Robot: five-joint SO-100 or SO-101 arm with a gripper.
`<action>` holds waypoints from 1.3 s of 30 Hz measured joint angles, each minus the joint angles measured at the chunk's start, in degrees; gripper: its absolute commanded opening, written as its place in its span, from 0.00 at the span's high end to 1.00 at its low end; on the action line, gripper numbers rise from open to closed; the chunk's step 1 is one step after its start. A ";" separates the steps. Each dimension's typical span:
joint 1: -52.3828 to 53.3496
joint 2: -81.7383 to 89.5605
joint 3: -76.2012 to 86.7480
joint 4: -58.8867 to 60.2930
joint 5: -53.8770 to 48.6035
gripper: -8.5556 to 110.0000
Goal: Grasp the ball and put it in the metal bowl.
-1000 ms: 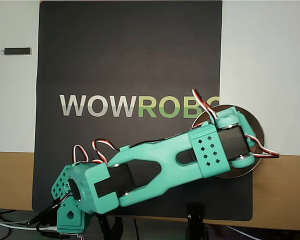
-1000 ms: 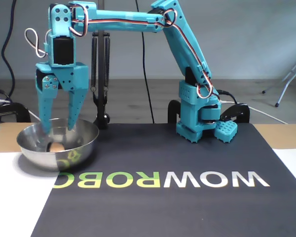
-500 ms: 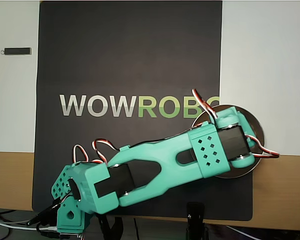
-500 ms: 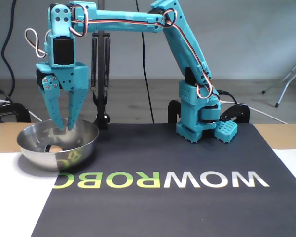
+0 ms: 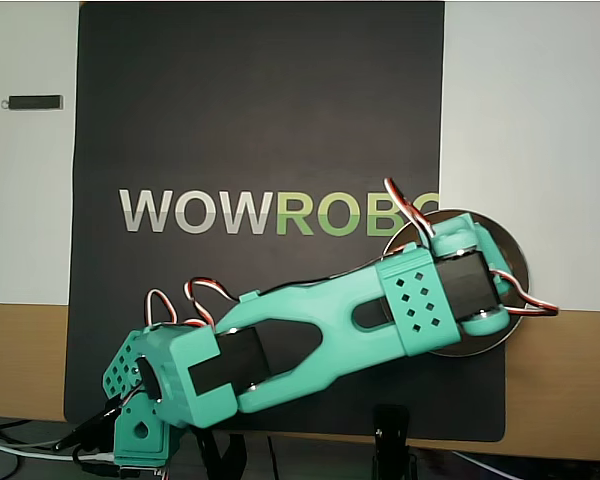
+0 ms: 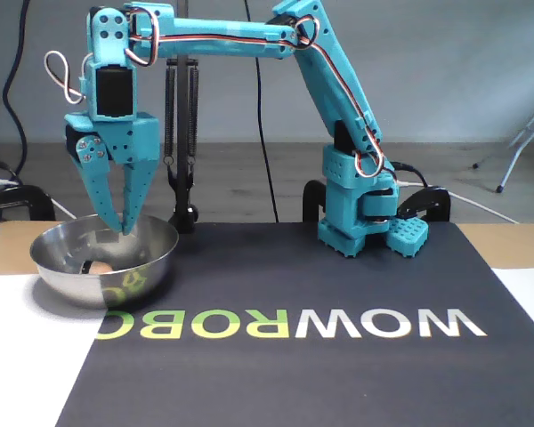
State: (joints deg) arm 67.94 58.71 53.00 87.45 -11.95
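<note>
Since the ball (image 6: pixel 99 266) already lies inside the metal bowl (image 6: pixel 151 258), near its middle in the fixed view, and the gripper (image 6: pixel 120 229) hangs closed and empty above it, a low retreat could clip the rim and tip the bowl

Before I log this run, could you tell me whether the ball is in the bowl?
In: the ball lies on the bowl's bottom in the fixed view.

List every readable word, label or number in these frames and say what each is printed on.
"WOWROBO", on the black mat: upside down in the fixed view, with the last letter cut off at the mat's edge; in the overhead view the arm and metal bowl cover the last letter's edge.
No other text is readable; the small dark bar shows none.
</note>
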 measured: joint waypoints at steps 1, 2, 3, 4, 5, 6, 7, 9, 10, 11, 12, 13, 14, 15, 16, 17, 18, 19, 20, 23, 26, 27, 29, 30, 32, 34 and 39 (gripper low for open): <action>0.00 0.00 0.00 0.53 0.00 0.93; 0.00 0.00 0.00 1.05 0.00 0.93; 0.00 0.00 0.00 1.76 0.00 0.93; -0.09 0.00 0.00 2.46 0.00 0.93; -0.44 0.00 0.00 2.99 0.00 0.93; -0.88 0.00 0.00 3.43 0.00 0.93; -1.41 0.00 0.00 3.87 0.00 0.93; -2.20 0.09 0.00 4.48 0.00 0.93; -2.64 0.18 0.00 4.57 0.00 0.93; -3.08 0.26 0.00 4.83 0.00 0.93; -3.78 0.53 0.00 5.54 0.00 0.93; -4.57 0.88 0.00 6.24 0.00 0.93; -5.36 1.41 0.00 6.94 0.00 0.93; -6.33 1.85 0.00 7.65 0.00 0.93; -7.29 2.37 0.00 8.00 0.00 0.93; -8.17 2.90 0.00 8.26 0.00 0.93; -9.23 3.34 0.00 8.26 0.00 0.93; -10.28 3.87 0.00 8.44 0.00 0.93; -11.34 4.48 0.44 8.44 0.00 0.93; -14.50 7.03 3.69 8.44 0.00 0.93; -17.84 10.37 9.05 8.35 0.00 0.93; -19.07 11.69 11.16 8.35 0.00 0.93; -21.45 14.15 14.41 8.35 0.70 0.93; -22.76 15.47 16.17 8.26 1.49 0.93; -25.58 18.28 19.51 6.77 3.08 0.93; -28.21 21.18 23.12 4.83 4.92 0.93; -35.16 28.13 32.61 0.44 7.91 0.93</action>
State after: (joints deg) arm 32.78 86.84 85.61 87.89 -4.04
